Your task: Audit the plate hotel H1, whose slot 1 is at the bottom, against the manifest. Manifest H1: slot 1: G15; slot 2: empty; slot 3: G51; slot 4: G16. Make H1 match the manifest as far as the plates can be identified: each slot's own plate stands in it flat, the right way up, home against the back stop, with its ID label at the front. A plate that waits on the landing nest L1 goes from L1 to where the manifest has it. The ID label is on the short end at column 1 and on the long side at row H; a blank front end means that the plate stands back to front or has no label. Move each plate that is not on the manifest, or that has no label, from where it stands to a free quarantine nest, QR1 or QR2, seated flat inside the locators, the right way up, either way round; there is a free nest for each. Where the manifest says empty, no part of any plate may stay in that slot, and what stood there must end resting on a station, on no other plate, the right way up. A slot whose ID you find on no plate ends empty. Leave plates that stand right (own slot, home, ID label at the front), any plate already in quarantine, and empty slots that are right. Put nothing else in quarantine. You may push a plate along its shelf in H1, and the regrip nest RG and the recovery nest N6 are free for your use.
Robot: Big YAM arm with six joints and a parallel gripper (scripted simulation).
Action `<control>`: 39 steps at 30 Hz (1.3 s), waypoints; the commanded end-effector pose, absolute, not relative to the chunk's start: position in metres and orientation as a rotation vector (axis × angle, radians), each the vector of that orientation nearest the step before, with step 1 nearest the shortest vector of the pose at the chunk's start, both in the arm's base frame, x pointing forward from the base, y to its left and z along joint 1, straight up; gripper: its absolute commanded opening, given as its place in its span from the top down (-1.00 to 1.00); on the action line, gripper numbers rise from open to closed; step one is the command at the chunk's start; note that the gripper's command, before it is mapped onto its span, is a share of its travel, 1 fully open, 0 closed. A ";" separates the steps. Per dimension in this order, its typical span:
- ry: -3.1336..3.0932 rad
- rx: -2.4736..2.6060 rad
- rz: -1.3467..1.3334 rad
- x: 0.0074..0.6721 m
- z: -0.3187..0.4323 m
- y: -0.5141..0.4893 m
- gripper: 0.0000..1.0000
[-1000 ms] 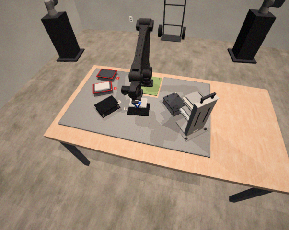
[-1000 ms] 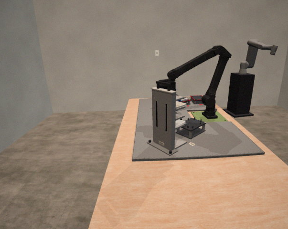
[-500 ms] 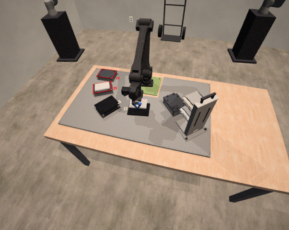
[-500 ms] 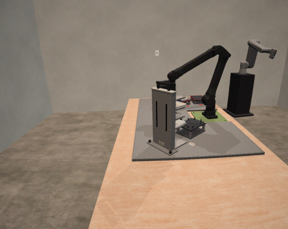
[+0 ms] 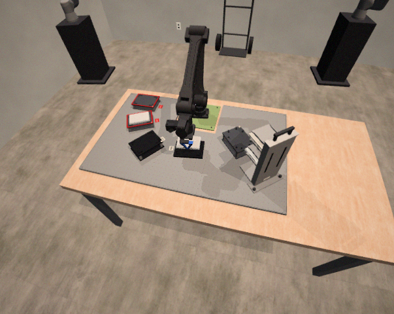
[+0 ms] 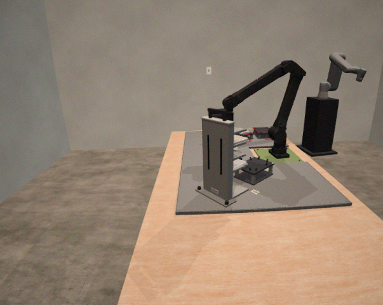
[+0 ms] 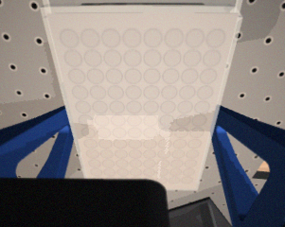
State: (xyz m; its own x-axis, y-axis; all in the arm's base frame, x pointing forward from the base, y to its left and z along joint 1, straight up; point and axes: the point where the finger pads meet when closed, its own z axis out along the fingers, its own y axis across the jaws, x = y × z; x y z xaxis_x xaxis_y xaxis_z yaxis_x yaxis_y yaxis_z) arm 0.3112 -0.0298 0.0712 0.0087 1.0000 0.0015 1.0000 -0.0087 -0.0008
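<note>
My gripper [image 5: 187,144] [image 7: 142,113] is shut on a white well plate [image 5: 194,139] [image 7: 142,85], its blue fingers at the plate's two long sides. The plate is well side up and looks level; I read no ID on it. In the top view it shows over the back part of a black nest [image 5: 189,154], and the wrist view has mat right beside its edges, so it looks lifted. In the exterior view the hotel hides the fingers. Hotel H1 [image 5: 274,158] [image 6: 214,157] holds white plates at an upper level [image 6: 240,140] and a lower level [image 6: 239,164]; their labels are not readable.
One red-rimmed nest [image 5: 145,100] is empty; the other [image 5: 127,125] bears a white plate [image 5: 139,118]. An empty black nest [image 5: 146,144] stands turned at the left. A dark grey station with pegs [image 5: 238,138] [image 6: 255,165] stands close beside the hotel. The hotel's handle [image 5: 283,133] sticks up.
</note>
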 end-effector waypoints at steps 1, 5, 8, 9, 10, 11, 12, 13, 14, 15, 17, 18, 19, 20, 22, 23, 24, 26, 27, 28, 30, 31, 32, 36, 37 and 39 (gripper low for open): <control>-2.229 -2.240 -0.026 0.319 0.074 -0.026 -0.72; -2.222 -2.233 -0.014 0.316 0.068 -0.026 -0.72; -2.226 -2.238 -0.022 0.317 0.069 -0.026 -0.72; -2.227 -2.238 -0.023 0.317 0.068 -0.026 -0.72; -2.232 -2.243 -0.033 0.322 0.071 -0.027 -0.72; -2.230 -2.240 -0.027 0.321 0.069 -0.026 -0.72; -2.226 -2.236 -0.021 0.318 0.066 -0.026 -0.72; -2.225 -2.235 -0.018 0.316 0.064 -0.026 -0.72; -2.225 -2.235 -0.018 0.316 0.064 -0.026 -0.72; -2.225 -2.235 -0.017 0.316 0.063 -0.026 -0.72; -2.229 -2.239 -0.026 0.320 0.064 -0.026 -0.72; -2.229 -2.239 -0.026 0.320 0.064 -0.026 -0.72; -2.229 -2.239 -0.026 0.320 0.064 -0.026 -0.72; -2.236 -2.247 -0.040 0.320 0.068 -0.026 -0.72; -2.229 -2.239 -0.026 0.317 0.062 -0.026 -0.72; -2.226 -2.236 -0.020 0.317 0.060 -0.026 -0.72; -2.224 -2.234 -0.015 0.316 0.058 -0.026 -0.72; -2.226 -2.236 -0.020 0.319 0.058 -0.026 -0.72; -2.226 -2.237 -0.020 0.317 0.057 -0.026 -0.72; -2.229 -2.240 -0.026 0.317 0.058 -0.026 -0.72; -2.229 -2.240 -0.027 0.319 0.057 -0.026 -0.72; -2.228 -2.238 -0.024 0.320 0.056 -0.026 -0.72; -2.224 -2.235 -0.017 0.318 0.053 -0.026 -0.72; -2.225 -2.236 -0.019 0.316 0.052 -0.026 -0.72; -2.238 -2.249 -0.044 0.324 0.061 -0.027 -0.72; -2.229 -2.240 -0.026 0.320 0.052 -0.026 -0.72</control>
